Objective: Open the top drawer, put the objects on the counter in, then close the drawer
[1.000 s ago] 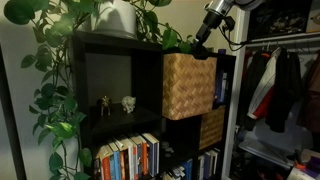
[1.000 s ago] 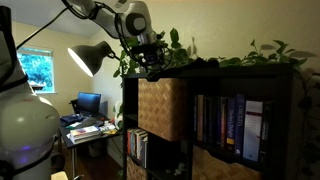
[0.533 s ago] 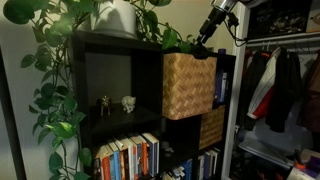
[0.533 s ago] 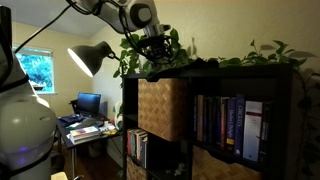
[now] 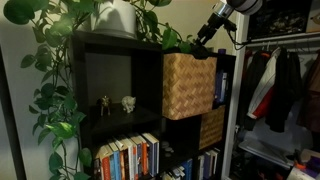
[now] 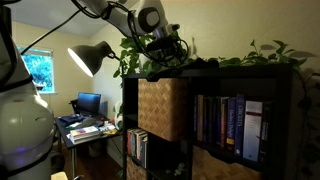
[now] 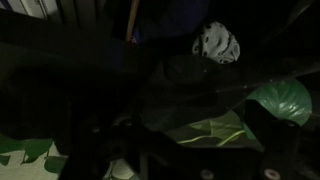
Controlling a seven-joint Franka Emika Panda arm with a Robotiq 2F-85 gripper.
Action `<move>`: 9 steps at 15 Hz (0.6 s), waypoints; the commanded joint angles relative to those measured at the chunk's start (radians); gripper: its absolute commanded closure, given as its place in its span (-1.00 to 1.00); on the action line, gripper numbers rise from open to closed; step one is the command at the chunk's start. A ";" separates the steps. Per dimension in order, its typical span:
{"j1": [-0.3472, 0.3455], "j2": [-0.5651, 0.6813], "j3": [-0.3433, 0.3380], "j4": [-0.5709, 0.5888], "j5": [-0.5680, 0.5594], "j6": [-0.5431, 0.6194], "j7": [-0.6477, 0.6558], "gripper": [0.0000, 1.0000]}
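In the wrist view almost everything is dark. Several green leaves [image 7: 281,100] and a small white object with dark spots [image 7: 217,42] are made out, and what this object is cannot be told. In an exterior view the gripper [image 5: 204,44] is seen low over the bookshelf [image 5: 110,37], among the leaves of the plant [image 5: 55,100] and just above the top drawer [image 5: 188,85]. The jaws are apart.

The drawer is judged to be partly opened, so the opening is taken as the step in hand. For this, the gripper should be lowered in front of the woven face, the upper rim should be caught, and the bin should be pulled straight outward, so that it is not tilted in its cubby. The hanging stems should be avoided.

The top drawer sticks out of its upper cubby and its inside is hidden. Below it a darker woven bin [image 5: 211,127] is placed, also with its contents unseen. In the open cubby beside the drawer two small figurines [image 5: 116,102] are kept, and books [image 5: 125,158] are lined on the shelf under them.
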 commanded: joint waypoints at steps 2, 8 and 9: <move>-0.013 0.051 0.003 0.013 -0.038 0.073 0.056 -1.00; -0.011 0.069 0.001 0.004 -0.035 0.094 0.064 -1.00; -0.009 0.070 0.000 0.003 -0.031 0.092 0.061 -1.00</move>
